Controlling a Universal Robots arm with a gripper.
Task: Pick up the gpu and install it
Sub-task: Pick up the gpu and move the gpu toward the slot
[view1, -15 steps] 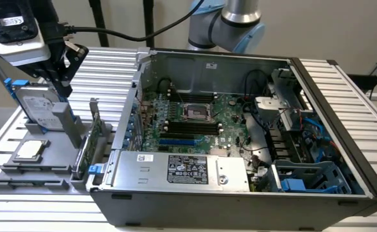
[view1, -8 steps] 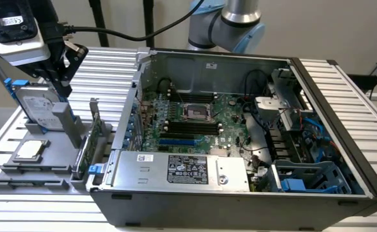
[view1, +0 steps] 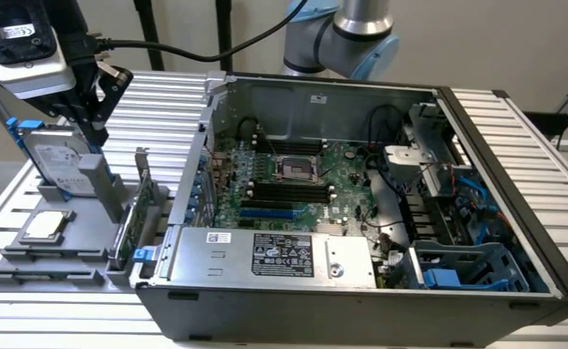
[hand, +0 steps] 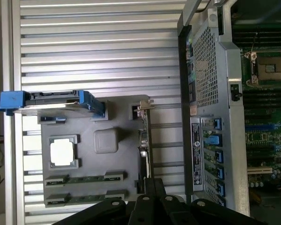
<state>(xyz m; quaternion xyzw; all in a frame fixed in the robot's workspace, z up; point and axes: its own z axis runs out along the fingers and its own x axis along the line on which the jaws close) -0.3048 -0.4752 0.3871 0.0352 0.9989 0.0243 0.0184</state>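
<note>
1. GPU (view1: pixel 134 218) (hand: pixel 144 140) stands on its long edge in a slot of the grey holder (view1: pixel 31 265) (hand: pixel 84 164), green board upright, silver bracket at one end.
2. My fingers (view1: pixel 97 138) (hand: pixel 152 185) are pressed together, tips meeting, gripping nothing.
3. Fingers hang above the holder, clear of the GPU. From the wrist view, the card's top edge runs straight out ahead of my fingertips, lower down.
4. Hard drive (view1: pixel 60 163) (hand: pixel 56 101) in its blue frame stands upright in the holder, below my fingers, on the side away from the GPU.
5. CPU chip (view1: pixel 49 225) (hand: pixel 62 152) lies flat in a recess of the holder, near the hard drive, well below my fingers.
6. Computer case (view1: pixel 361 305) (hand: pixel 210 93) lies open on the ribbed metal desk (view1: pixel 526 145) (hand: pixel 98 47), just beyond the GPU from my fingers. Its motherboard (view1: pixel 303 182) is exposed.
</note>
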